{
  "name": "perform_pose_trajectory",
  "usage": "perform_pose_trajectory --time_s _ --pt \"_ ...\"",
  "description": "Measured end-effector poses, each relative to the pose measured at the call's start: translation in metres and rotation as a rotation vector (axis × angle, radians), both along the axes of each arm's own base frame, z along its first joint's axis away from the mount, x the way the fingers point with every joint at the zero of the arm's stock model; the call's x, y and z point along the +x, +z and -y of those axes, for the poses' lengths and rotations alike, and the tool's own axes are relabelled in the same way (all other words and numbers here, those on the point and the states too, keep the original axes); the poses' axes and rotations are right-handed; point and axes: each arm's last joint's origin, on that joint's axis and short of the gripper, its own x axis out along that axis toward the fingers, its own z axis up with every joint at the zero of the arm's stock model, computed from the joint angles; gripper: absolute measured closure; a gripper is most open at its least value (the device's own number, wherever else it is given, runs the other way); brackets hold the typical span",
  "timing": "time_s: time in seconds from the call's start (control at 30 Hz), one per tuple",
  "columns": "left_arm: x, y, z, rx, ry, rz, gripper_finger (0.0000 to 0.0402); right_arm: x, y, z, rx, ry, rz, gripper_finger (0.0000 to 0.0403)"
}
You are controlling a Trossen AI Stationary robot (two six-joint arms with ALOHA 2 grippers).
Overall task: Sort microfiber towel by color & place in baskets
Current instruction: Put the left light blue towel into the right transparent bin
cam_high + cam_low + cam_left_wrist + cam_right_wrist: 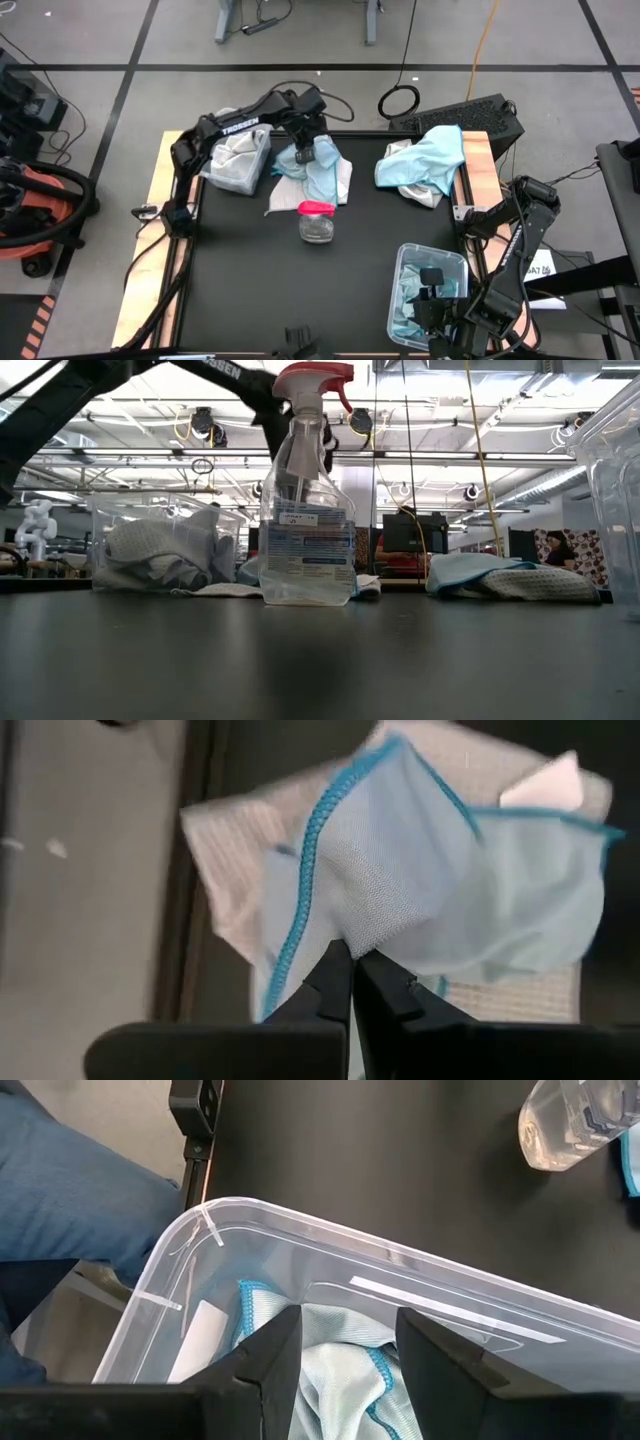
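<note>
A light blue microfiber towel [430, 890] lies on a pale one [230, 850] in a small pile [318, 180] at the table's far middle. My left gripper [352, 965] is shut on the blue towel from above [305, 152]. Left of the pile stands a clear basket [232, 186] holding pale towels. A second clear basket [420, 1265] at the near right holds light blue towels [335, 1345]. My right gripper [345, 1360] hangs open above it [432, 285], touching nothing. More towels, blue over pale, lie heaped at the far right [425, 160]. My left gripper pinches a raised bit of the light blue towel [350, 935] between its two fingertips, away from the blue-stitched edge. The fingers come steeply from above. The cloth is drawn up into a peak at the fingers, and the rest of it lies on the pale towel below.
A clear spray bottle [317, 222] with a red-pink trigger head stands in the table's middle, just near of the pile, and fills the centre of the low view [306, 520]. The black tabletop around it and toward the near left is bare. Wooden strips edge the table's left and right sides.
</note>
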Motion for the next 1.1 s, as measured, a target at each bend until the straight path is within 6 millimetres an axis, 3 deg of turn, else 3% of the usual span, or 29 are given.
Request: perform_pose_trajectory --time_s 0.4,0.7,0.97,1.1 --pt "-0.010 0.101 0.051 0.221 -0.044 0.184 0.0398 0.004 0.003 0.005 -0.090 -0.080 0.152 0.0248" --pt "-0.025 0.169 0.092 0.359 -0.057 0.425 0.0398 0.016 0.006 0.015 -0.212 -0.133 0.272 0.0240" --pt "-0.027 0.205 0.119 0.409 -0.103 0.597 0.0398 0.034 0.010 0.035 -0.408 -0.213 0.388 0.0184" --pt "-0.023 0.212 0.128 0.422 -0.128 0.659 0.0398 0.047 0.012 0.053 -0.493 -0.324 0.443 0.0146"
